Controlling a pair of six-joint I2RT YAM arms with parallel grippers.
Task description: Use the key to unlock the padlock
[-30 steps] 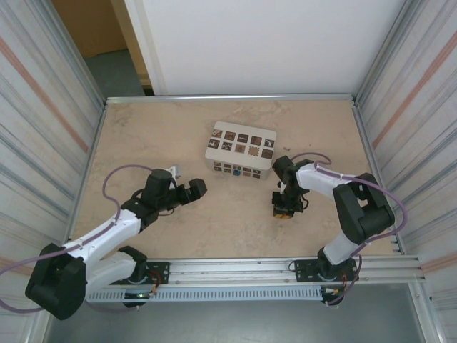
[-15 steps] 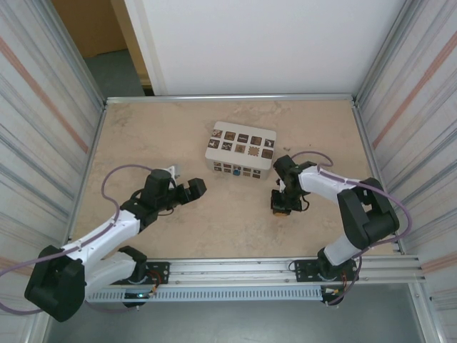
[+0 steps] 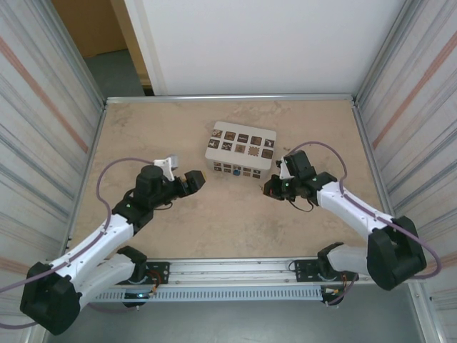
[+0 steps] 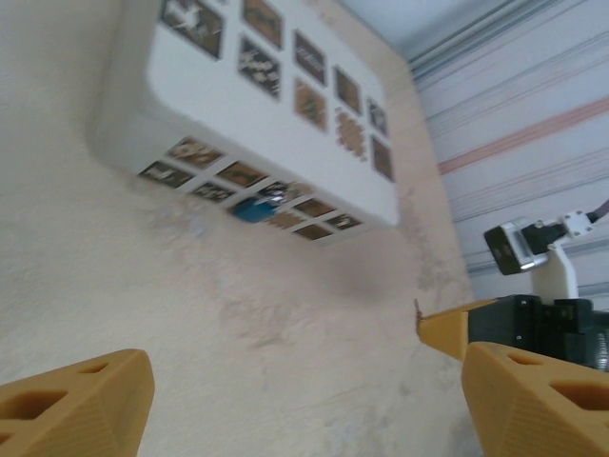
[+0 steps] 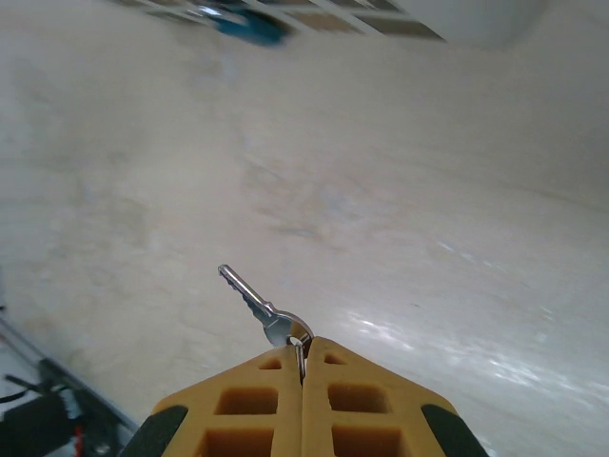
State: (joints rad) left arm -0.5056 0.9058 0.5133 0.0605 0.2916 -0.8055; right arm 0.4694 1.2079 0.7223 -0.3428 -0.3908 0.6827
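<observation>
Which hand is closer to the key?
Right. The right hand pinches the key by its head, blade pointing ahead. The left hand is open and well apart from it, on the other side of the padlock.

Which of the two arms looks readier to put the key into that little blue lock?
The right. The right gripper is shut on the key, whose shaft sticks out ahead toward the padlock on the side of the box. The left gripper is open and empty.
</observation>
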